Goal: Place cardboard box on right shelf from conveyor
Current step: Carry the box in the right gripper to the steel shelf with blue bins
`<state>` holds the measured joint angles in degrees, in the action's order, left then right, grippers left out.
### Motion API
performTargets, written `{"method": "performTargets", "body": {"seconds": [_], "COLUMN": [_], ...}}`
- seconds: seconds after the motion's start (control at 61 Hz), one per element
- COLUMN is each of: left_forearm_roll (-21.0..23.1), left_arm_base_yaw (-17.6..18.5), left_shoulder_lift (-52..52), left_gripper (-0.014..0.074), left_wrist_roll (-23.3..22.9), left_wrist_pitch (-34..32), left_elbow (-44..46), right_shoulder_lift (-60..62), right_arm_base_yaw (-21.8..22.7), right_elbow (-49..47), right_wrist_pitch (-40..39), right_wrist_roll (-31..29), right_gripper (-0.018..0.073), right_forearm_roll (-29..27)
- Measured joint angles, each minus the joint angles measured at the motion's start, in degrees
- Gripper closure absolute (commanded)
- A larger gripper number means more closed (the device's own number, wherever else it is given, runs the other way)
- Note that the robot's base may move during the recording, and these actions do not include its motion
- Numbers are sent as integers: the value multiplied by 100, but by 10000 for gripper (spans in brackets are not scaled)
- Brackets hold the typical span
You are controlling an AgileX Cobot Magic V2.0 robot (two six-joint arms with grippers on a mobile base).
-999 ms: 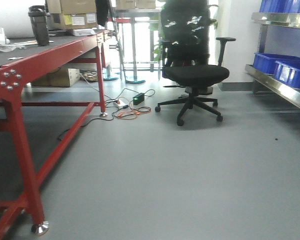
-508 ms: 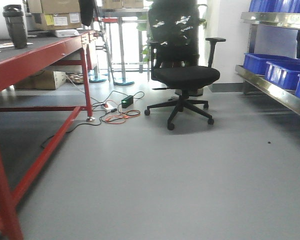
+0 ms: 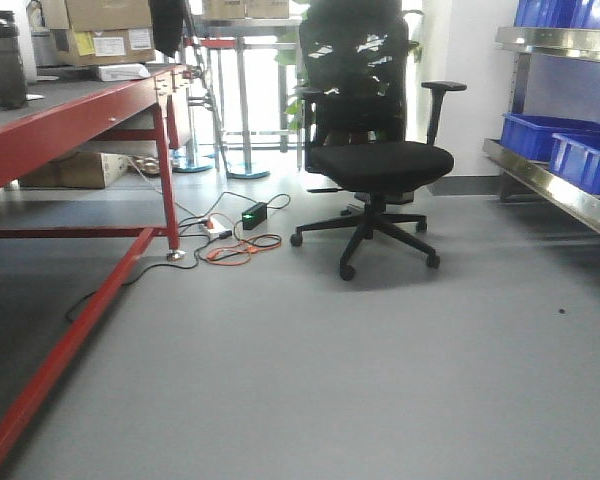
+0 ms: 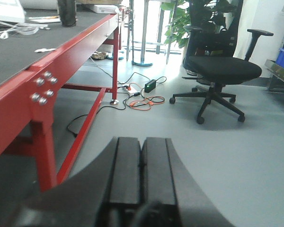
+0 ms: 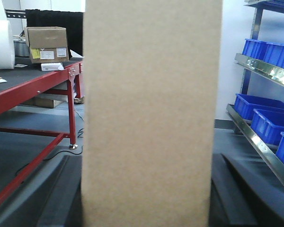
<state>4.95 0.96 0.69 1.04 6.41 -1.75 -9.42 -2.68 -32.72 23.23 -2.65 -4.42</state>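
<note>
- The right shelf (image 5: 265, 70) stands off to the side, unreached; placing remains.
- The cardboard box (image 5: 149, 113) hangs upright in the air, so pickup looks done.
- The right gripper (image 5: 146, 201) pinches that box.
- The left gripper (image 4: 142, 161) is pressed together, empty.

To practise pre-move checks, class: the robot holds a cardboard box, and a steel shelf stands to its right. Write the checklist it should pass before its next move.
1. Cardboard box held in the right claw: ok.
2. Left claw shut and empty: ok.
3. Free spot on the right shelf among the blue bins: cannot tell.
4. Office chair and cables apart from the shelf front: ok.
5. Right wrist view past the box: not ok, mostly blocked.
</note>
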Motion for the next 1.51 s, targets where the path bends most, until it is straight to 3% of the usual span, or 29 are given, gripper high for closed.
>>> {"method": "performTargets", "body": {"seconds": [1.507], "left_forearm_roll": [0], "left_arm_base_yaw": [0], "left_shoulder_lift": [0], "left_gripper": [715], "left_wrist_roll": [0], "left_wrist_pitch": [0], "left_elbow": [0], "right_shoulder_lift": [0], "right_arm_base_yaw": [0], "right_elbow": [0], "right_wrist_pitch": [0], "right_wrist_roll": [0], "right_gripper": [485], "right_forearm_roll": [0]}}
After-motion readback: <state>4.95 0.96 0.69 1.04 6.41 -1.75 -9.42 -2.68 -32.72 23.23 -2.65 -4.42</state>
